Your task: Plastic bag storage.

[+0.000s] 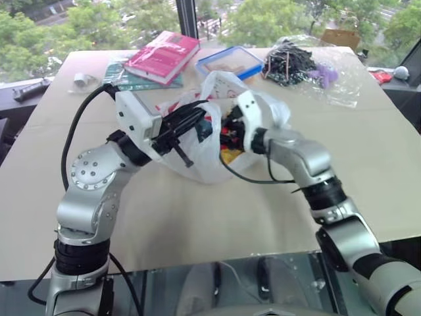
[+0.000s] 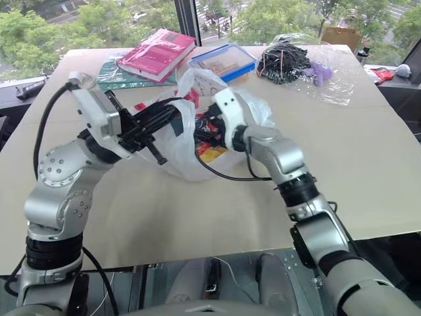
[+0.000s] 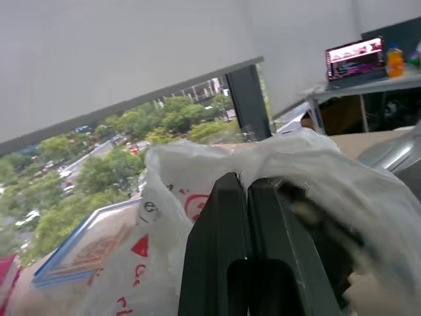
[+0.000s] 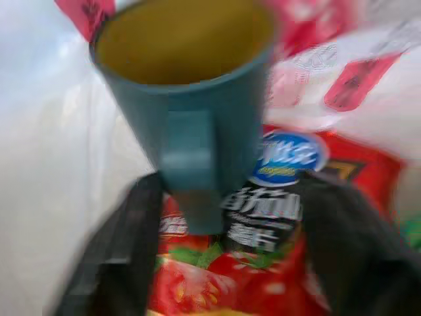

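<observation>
You are in the loading step: the plastic bag (image 1: 197, 148) sits on the table (image 1: 368, 164) just in front of the pink book (image 1: 163, 55) and the blue-rimmed container (image 1: 230, 62), and you are putting things into it. Your left gripper (image 3: 247, 197) is clamped shut on the bag's near rim, holding the film up so the mouth stays open; in the left wrist view the two fingers meet with crinkled plastic bunched around them. Your right gripper (image 4: 227, 243) has reached into the mouth, and its jaws stand wide apart with nothing pinched between them. Just past its fingers is a teal mug (image 4: 191, 112), handle toward the wrist camera and mouth turned up and toward it, lying over a red snack packet (image 4: 276, 230) already inside the bag. It looks as if the mug is loose, though you cannot tell whether it has settled. The bag itself slumps low, its long axis running roughly across the table, with the mouth facing up and toward your right arm. The next move probably calls for backing the right gripper straight out without snagging the thin film, while the left hand holds the rim lifted.
</observation>
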You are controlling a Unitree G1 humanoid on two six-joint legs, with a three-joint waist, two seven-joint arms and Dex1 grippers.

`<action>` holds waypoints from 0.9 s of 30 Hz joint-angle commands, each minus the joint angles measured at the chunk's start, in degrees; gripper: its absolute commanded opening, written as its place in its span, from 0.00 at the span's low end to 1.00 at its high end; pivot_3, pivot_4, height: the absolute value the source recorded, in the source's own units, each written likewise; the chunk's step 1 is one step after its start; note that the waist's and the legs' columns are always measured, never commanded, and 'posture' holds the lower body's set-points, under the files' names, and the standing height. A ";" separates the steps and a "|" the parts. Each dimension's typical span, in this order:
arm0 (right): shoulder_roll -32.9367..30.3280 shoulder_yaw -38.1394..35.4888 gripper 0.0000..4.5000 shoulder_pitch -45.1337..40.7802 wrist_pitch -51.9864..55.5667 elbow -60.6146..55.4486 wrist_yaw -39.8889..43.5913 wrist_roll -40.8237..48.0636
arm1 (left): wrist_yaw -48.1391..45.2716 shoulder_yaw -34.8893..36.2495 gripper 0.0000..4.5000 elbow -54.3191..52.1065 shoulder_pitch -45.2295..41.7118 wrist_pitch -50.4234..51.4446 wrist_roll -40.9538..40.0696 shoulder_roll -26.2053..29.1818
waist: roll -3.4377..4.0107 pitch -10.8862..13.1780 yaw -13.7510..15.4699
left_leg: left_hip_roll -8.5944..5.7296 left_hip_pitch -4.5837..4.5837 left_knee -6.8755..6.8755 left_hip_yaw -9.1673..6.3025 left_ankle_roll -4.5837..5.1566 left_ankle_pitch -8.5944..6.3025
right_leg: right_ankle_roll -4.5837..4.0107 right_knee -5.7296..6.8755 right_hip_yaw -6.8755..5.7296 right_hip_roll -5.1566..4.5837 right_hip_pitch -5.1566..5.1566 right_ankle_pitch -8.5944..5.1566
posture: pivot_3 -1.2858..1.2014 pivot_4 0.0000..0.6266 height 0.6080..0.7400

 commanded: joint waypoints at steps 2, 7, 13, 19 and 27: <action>-7.33 -8.49 0.81 5.39 12.34 -26.97 -2.25 8.11 | 1.13 1.17 0.00 2.30 -1.45 -1.24 0.17 -1.04 | 0.01 0.01 0.23 | 0.05 -0.01 -0.03 -0.10 -0.01 0.00 | -0.01 0.00 -0.09 0.01 0.00 -0.01 | 0.52 0.24 1.00; -11.37 -17.07 0.81 10.53 24.57 -41.88 -6.59 17.08 | 0.37 0.61 0.00 5.57 -3.40 -2.30 0.53 -1.82 | 0.00 0.00 -0.16 | 0.04 0.02 -0.02 -0.08 0.07 -0.04 | -0.01 0.04 -0.07 0.03 0.02 0.00 | 0.52 0.24 1.00; -14.56 -25.76 0.81 13.71 32.18 -49.75 -10.50 26.78 | -0.77 -0.36 0.00 8.03 -5.17 -3.59 1.22 -2.48 | -0.01 0.00 -0.01 | 0.04 0.02 0.01 -0.07 0.24 -0.14 | -0.01 0.07 -0.04 0.00 0.02 0.00 | 0.52 0.24 1.00; -14.67 -22.34 0.98 12.21 31.97 -46.03 -13.09 30.17 | -1.23 -1.71 0.00 8.93 -6.82 -3.71 1.10 -3.36 | -0.01 -0.01 -0.05 | 0.03 0.02 0.01 -0.07 0.26 -0.15 | 0.00 0.04 -0.04 0.00 0.04 0.00 | 0.52 0.24 1.00; -13.23 -18.21 0.98 15.87 27.24 -46.38 -8.05 38.47 | -1.67 -2.71 0.00 9.20 -7.55 -3.61 1.07 -4.33 | -0.02 -0.01 -0.05 | 0.05 0.02 0.01 -0.09 0.26 -0.15 | 0.00 0.02 -0.03 0.04 0.04 -0.01 | 0.52 0.24 1.00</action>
